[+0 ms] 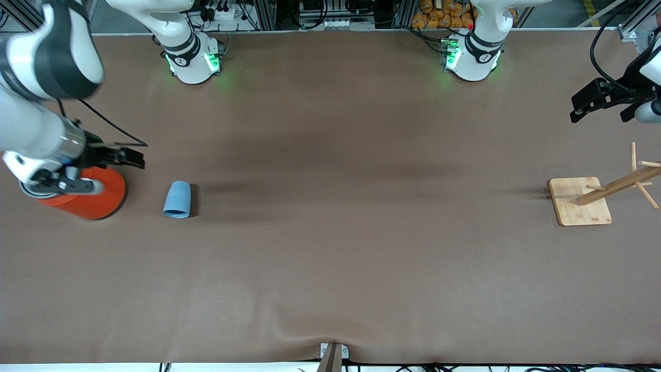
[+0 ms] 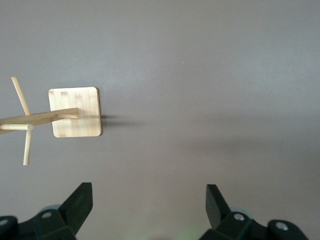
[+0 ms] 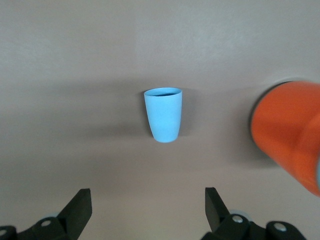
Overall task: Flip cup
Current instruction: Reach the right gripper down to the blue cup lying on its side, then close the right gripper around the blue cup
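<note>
the cup lies tipped on the table beside the orange can. right pincer released above the can; left pincer released, waiting. a careless reach could topple the can.

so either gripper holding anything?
No. Left gripper and right gripper are both open, nothing between them; the small light-blue plastic cup lies untouched.

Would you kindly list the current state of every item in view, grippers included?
cup: lying on its side on the table, untouched.
orange can: upright beside the cup, toward the right arm's end.
wooden mug rack: standing, pegs bare.
right gripper: open, empty, over the orange can.
left gripper: open, empty, waiting near the rack.
</note>
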You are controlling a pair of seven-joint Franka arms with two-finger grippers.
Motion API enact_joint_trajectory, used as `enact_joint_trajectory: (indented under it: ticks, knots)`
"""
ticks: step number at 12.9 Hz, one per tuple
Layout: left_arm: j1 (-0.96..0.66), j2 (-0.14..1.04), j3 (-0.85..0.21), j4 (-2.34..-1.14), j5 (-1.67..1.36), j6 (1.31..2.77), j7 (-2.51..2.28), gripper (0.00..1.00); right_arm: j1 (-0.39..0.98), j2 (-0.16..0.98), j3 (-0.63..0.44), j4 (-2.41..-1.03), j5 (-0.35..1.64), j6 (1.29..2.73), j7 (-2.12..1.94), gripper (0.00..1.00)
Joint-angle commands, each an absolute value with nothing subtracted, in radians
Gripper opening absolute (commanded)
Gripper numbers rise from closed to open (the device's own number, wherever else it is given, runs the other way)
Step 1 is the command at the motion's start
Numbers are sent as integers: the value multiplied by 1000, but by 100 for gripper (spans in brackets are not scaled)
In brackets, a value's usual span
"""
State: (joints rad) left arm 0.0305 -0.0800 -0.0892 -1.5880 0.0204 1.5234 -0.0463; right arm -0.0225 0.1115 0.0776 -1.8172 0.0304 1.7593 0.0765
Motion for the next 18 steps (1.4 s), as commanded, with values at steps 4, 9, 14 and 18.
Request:
enact_joint_trajectory:
  ticks: [4, 9, 14, 18]
  knots:
    - [32, -55, -97, -1557, 21, 1508, -29, 100, -35, 144, 75, -2104, 86, 2121, 75, 100]
    - [28, -55, -100, -1557, 25, 1508, -29, 100, -51, 228, 75, -2135, 97, 2232, 69, 100]
    - [32, -55, -101, -1555, 21, 1506, -31, 100, -57, 324, 75, -2161, 97, 2414, -43, 100]
    - [32, -54, -103, -1559, 20, 1508, -32, 100, -58, 345, 75, -2161, 97, 2433, -55, 100]
